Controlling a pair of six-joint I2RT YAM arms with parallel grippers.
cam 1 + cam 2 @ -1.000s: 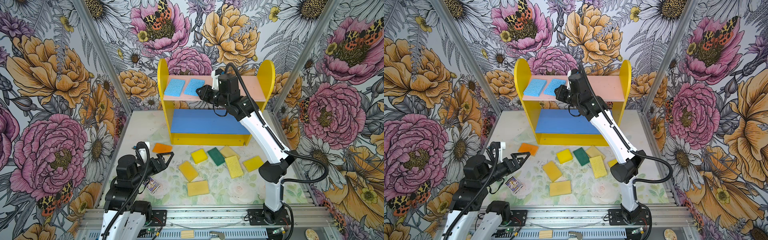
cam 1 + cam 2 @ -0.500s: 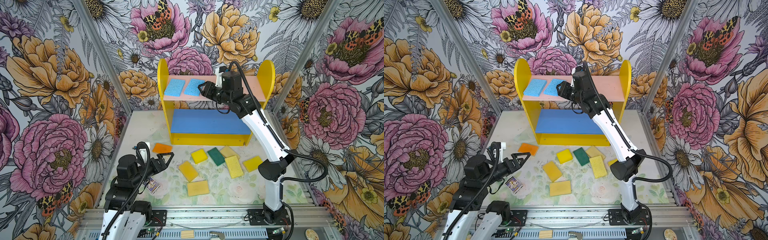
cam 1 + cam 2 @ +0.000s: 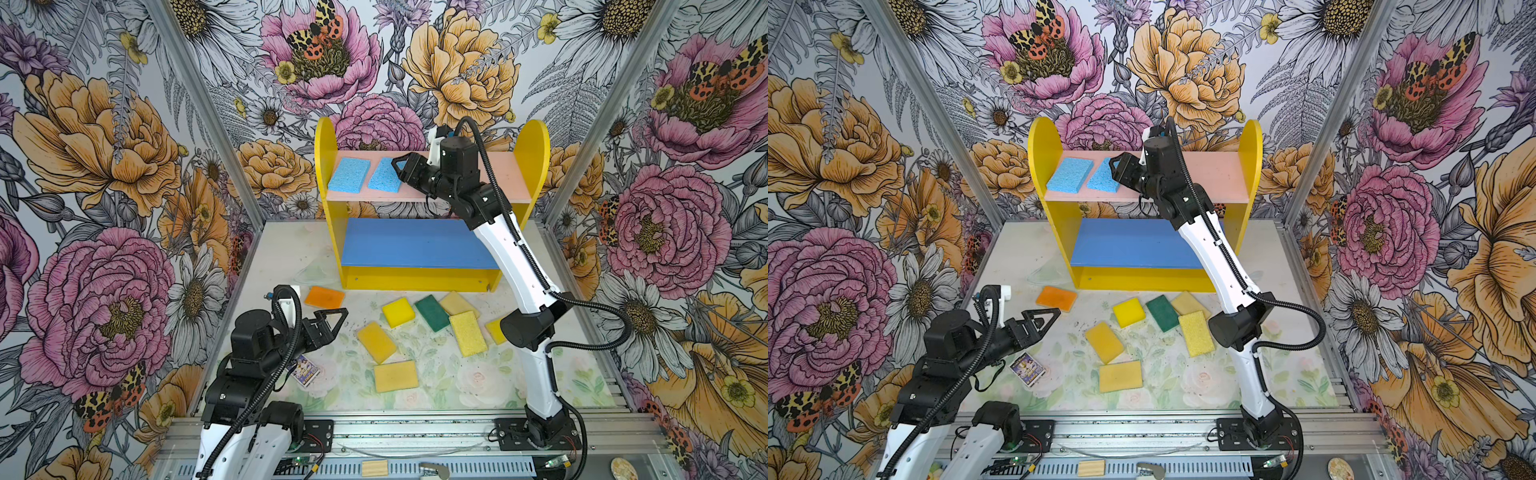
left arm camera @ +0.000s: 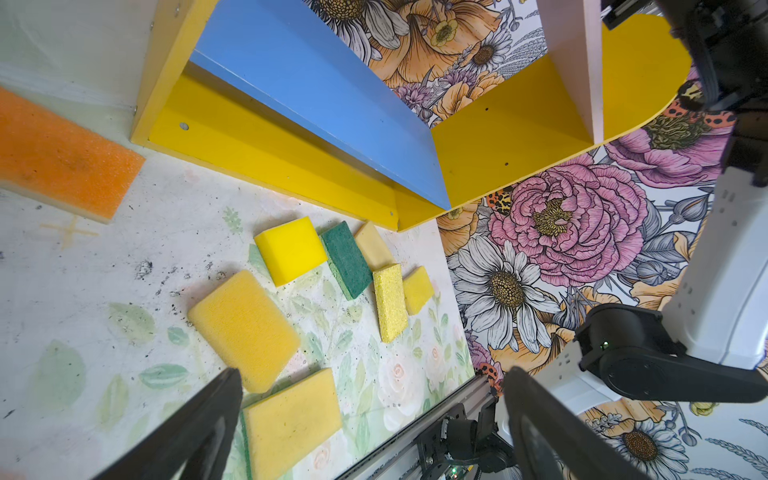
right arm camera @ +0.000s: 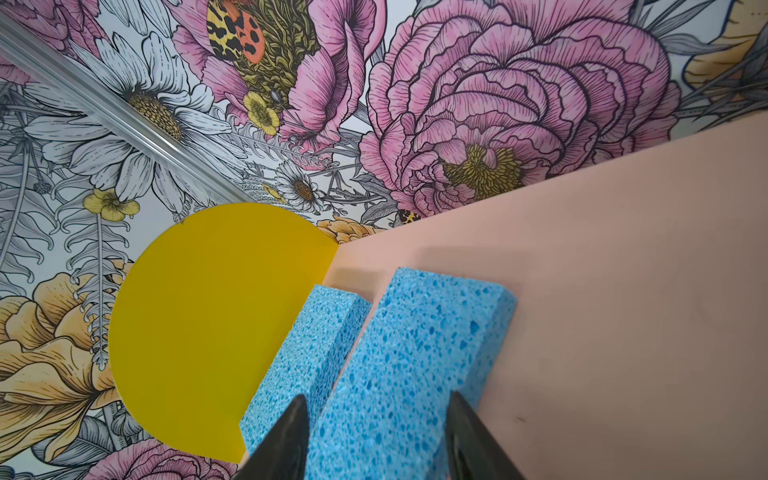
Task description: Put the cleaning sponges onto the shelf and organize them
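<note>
Two light blue cleaning sponges (image 3: 349,174) (image 3: 384,174) lie side by side on the pink top board of the shelf (image 3: 536,145), at its left end. My right gripper (image 3: 397,166) (image 5: 376,399) hovers at the near end of the right-hand blue sponge (image 5: 415,345). It is open, and its fingers straddle the sponge, which rests flat on the board. Several sponges lie on the floor in front of the shelf: orange (image 3: 324,297), yellow (image 3: 398,312), dark green (image 3: 432,312) and more yellow ones (image 3: 395,376). My left gripper (image 3: 338,322) (image 4: 372,376) stands open and empty, low at the front left.
A purple card packet (image 3: 305,370) lies just under my left gripper. The right arm's elbow (image 3: 532,328) hangs over the rightmost floor sponges and hides part of one. A small wooden block (image 3: 374,467) sits on the front rail. The shelf's blue lower board (image 3: 415,243) is bare.
The right gripper's jaws have widened around the second blue sponge, which now rests on the pink board. The right wrist has shifted slightly. The left arm has not moved.
</note>
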